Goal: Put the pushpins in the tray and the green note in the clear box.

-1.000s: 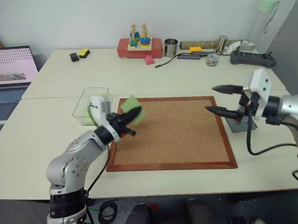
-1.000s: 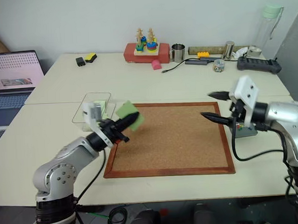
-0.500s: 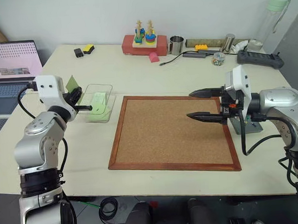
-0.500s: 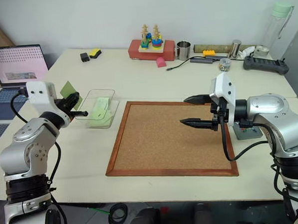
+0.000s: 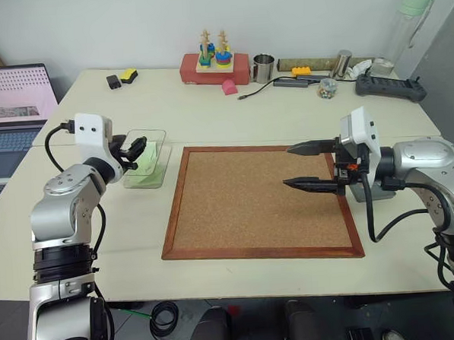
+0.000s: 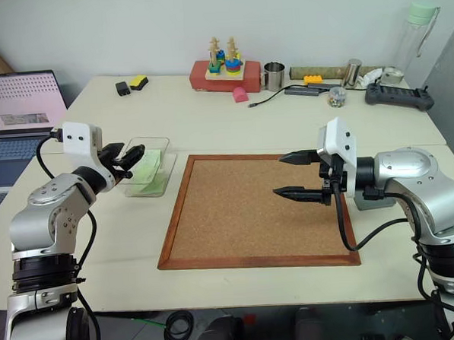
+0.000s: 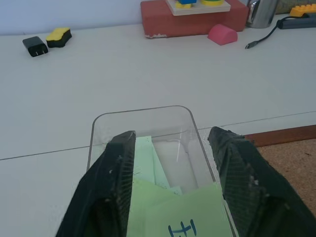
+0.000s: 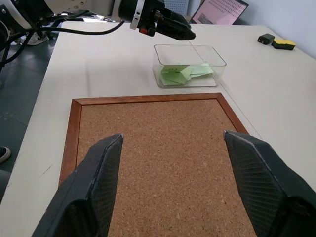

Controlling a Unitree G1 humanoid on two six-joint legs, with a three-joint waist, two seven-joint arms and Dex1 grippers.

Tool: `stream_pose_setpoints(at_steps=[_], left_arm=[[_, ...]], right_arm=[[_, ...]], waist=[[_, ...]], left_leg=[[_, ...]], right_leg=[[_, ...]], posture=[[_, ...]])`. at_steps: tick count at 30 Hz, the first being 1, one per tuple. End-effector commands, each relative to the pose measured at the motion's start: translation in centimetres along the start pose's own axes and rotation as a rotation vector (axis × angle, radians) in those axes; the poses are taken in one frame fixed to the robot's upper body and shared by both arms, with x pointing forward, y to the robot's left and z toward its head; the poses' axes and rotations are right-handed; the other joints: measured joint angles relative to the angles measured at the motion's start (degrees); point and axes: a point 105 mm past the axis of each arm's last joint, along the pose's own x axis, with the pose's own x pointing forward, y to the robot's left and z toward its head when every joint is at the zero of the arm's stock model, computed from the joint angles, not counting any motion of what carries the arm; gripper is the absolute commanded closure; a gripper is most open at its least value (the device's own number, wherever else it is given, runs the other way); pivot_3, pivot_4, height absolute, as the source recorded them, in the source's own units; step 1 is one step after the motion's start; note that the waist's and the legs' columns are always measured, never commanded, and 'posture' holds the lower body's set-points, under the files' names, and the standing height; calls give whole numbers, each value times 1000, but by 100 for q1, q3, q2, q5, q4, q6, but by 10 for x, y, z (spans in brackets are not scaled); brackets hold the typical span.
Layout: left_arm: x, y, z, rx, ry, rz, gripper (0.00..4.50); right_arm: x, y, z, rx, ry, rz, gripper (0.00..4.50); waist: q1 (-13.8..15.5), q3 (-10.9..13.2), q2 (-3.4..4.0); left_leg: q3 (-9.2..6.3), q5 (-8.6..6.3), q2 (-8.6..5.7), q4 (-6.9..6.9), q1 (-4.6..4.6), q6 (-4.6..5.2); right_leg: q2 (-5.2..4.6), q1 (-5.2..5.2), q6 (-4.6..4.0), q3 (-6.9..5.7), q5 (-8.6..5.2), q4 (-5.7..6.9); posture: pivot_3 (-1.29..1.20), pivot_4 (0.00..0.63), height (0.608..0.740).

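From my head camera, my left gripper [image 5: 138, 149] hangs at the near end of the clear box [image 5: 146, 134], its two black fingers spread apart with nothing between them, while green notes lie inside the box. My right gripper [image 5: 301, 165] hovers over the right side of the cork board [image 5: 244, 207], jaws wide and empty; just behind it, off the board's right edge, sits the tray [image 5: 367, 191], mostly hidden by my forearm, its contents not visible. In my left wrist view, my parted fingers [image 7: 113, 182] frame the clear box, and the green note [image 7: 187, 217] with its handwritten strokes lies between them, tilted over other green sheets, touching neither pad. In my right wrist view, my fingers [image 8: 98, 173] stand wide above bare cork, the box of notes beyond the board's far edge.
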Motion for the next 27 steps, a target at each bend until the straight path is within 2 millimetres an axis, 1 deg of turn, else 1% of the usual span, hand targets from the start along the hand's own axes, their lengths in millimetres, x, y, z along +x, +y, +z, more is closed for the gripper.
stream_pose_setpoints(at_steps=[1, 2, 5, 8, 10, 12, 15, 17, 19, 22, 24, 27], left_arm=[[-9, 5, 28, 108, -64, 0, 946], [-13, 6, 30, 138, -57, -18, 757], [-28, 5, 38, 228, -46, -87, 757], [-54, 5, 31, 388, 53, -212, 757], [-78, 7, 21, 465, 134, -301, 757], [-97, 16, 13, 472, 207, -343, 757], [-117, 28, 4, 450, 278, -367, 757], [-130, 37, -6, 455, 337, -368, 757], [-136, 43, -11, 454, 359, -359, 757], [-139, 46, -15, 440, 353, -352, 757], [-139, 47, -16, 434, 345, -343, 757], [-136, 49, -17, 413, 323, -329, 757]], right_arm=[[-4, -3, 10, -42, -23, -28, 1120], [-6, -5, 9, -50, -18, -44, 1120], [-13, -12, 7, -75, -3, -95, 1120], [-31, -20, 1, -103, 58, -150, 1120], [-52, -26, -9, -112, 135, -187, 1120], [-73, -29, -19, -117, 222, -206, 1120], [-97, -29, -31, -119, 315, -223, 1120], [-114, -28, -40, -107, 385, -231, 1120], [-127, -26, -48, -88, 435, -231, 1120], [-144, -25, -60, -65, 492, -249, 1120], [-146, -25, -63, -43, 485, -254, 1120], [-144, -23, -66, -31, 468, -250, 1120]], waist=[[-1, 0, 0], [-2, 0, 0], [-17, 0, 0], [-26, 1, 1], [-26, 3, 6], [-30, 6, 7], [-12, 9, 11], [-14, 9, 11], [-14, 12, 17], [-14, 12, 18], [-17, 12, 18], [-19, 12, 18]], left_leg=[[0, 0, 0, 0, 0, 0], [1, 0, 0, 0, 0, 0], [5, 0, 1, -1, 0, 0], [12, 0, 2, -3, -1, 0], [25, -1, 2, -8, 1, 0], [31, -2, 5, -8, -2, 2], [42, -3, 9, -12, 2, 4], [51, -4, 17, -12, 3, 5], [60, -4, 17, -11, 12, 6], [66, -4, 19, -7, 12, 7], [65, -4, 19, -4, 12, 7], [63, -4, 20, -6, 13, 7]], right_leg=[[0, 0, 0, 0, 0, 0], [0, 0, 0, 1, 0, 0], [1, -3, 0, 3, 0, 0], [0, -5, 0, 8, 0, -1], [-1, -7, 0, 18, 0, -3], [-1, -12, 0, 21, 0, -8], [-4, -11, -2, 22, -1, -9], [0, -10, -9, 15, -6, -11], [-1, -2, -11, 16, -7, -7], [-1, -2, -10, 18, -5, -7], [-1, -2, -8, 21, -3, -7], [-1, -3, -9, 23, -1, -4]], posture=[[0, 150, 740], [0, 150, 740], [0, 150, 740], [0, 150, 740], [0, 150, 740], [0, 150, 740], [0, 150, 740], [0, 150, 740], [0, 150, 740], [0, 150, 740], [0, 150, 740], [0, 150, 740]])
